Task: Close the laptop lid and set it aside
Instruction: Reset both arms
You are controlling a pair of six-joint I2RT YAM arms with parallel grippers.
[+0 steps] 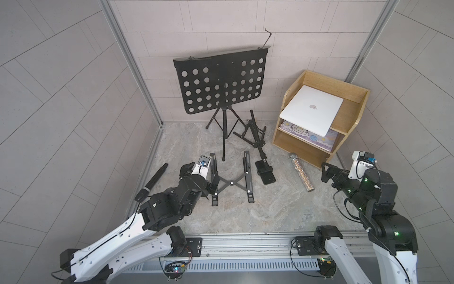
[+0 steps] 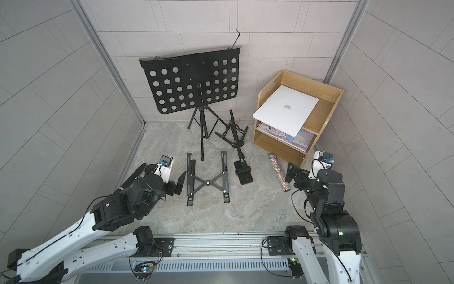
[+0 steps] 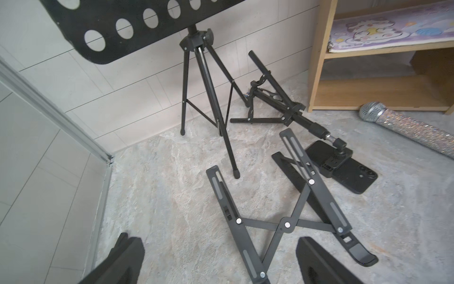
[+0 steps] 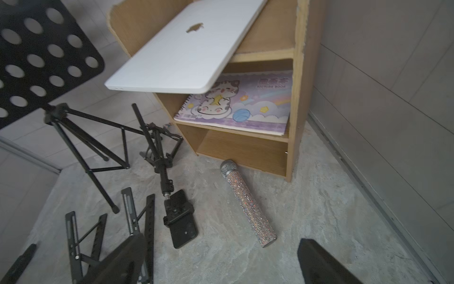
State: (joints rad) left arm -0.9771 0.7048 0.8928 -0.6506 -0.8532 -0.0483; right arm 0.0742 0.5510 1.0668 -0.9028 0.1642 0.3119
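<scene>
The silver laptop (image 1: 312, 109) (image 2: 286, 110) lies on the top of a wooden shelf unit (image 1: 345, 116) at the back right. Its lid (image 4: 186, 49) is down flat on the base, grey apple logo facing up. The near-left corner overhangs the shelf front. My right gripper (image 1: 330, 175) (image 4: 222, 239) hovers open and holds nothing, high over the floor in front of the shelf unit, well short of the laptop. My left gripper (image 1: 200, 175) (image 3: 217, 238) is open over the left side of a black X-frame stand (image 3: 287, 225), holding nothing.
A cat notebook (image 4: 243, 103) lies on the middle shelf under the laptop. A glitter microphone (image 1: 301, 172) lies on the floor by the shelf. A black music stand (image 1: 218, 83), a phone on a folded tripod (image 1: 265, 171) and a black tube (image 1: 153, 180) stand around.
</scene>
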